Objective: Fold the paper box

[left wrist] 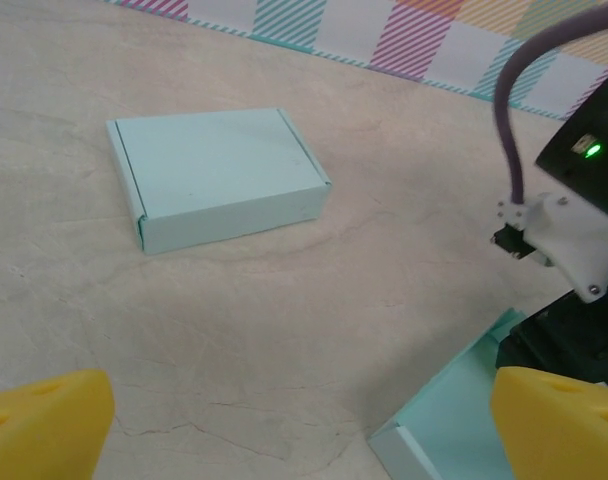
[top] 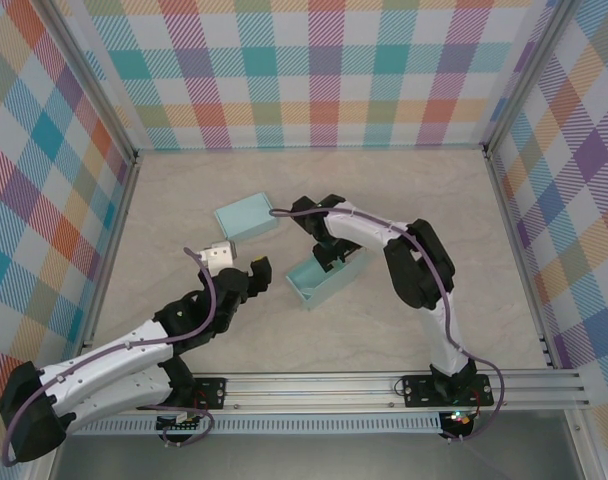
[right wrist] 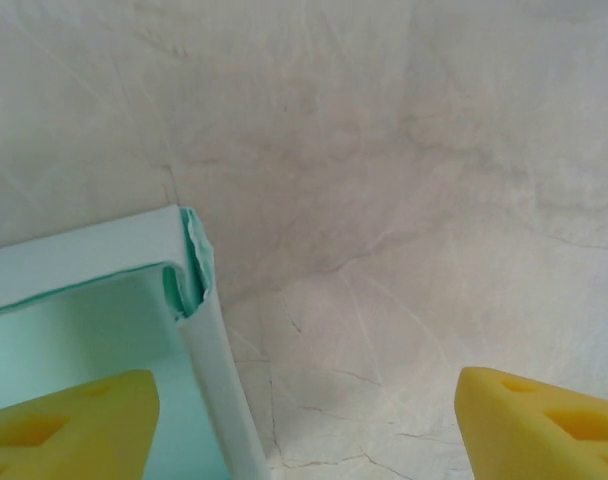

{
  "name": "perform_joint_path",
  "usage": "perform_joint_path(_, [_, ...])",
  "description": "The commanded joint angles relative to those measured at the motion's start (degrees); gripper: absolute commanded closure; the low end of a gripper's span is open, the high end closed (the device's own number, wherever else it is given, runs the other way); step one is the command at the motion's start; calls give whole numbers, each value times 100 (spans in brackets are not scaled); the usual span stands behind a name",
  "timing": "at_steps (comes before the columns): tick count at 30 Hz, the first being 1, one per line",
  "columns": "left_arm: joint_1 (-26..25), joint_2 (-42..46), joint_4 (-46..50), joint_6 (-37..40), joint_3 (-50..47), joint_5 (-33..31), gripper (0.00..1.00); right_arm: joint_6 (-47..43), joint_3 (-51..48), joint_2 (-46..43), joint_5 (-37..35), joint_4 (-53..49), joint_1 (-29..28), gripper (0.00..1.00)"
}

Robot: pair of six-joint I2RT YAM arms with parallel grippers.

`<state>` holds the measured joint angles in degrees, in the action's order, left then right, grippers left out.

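A folded-up light teal paper box (top: 325, 279) lies open on the table's middle; its corner (left wrist: 454, 405) and its wall (right wrist: 212, 372) show in the wrist views. My right gripper (top: 331, 254) hovers open over that box's far end. One yellow finger (right wrist: 66, 425) is over the box's inside, the other is over bare table, and the side wall stands between them untouched. My left gripper (top: 247, 273) is open just left of the box, nothing between its yellow fingertips (left wrist: 46, 418).
A closed teal box (top: 246, 215) rests on the table behind the left gripper, seen whole as the closed box (left wrist: 219, 176) in the left wrist view. Checked walls surround the table, and the metal rail (top: 384, 385) runs along the near edge.
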<state>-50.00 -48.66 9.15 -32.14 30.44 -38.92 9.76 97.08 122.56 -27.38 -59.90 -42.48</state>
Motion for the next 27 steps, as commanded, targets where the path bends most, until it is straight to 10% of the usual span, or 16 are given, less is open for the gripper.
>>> perform_joint_path(1, [256,-126,122,14,198,156,6,-4,252,-644,19,26,-41,18])
perform_joint_path(12, [1167,-1791,-2,582,991,997,8,804,-336,-2789,-242,492,140,0])
perform_joint_path(27, [1392,-3909,-421,699,1672,1083,26,3008,-4128,-6139,793,1158,1049,0])
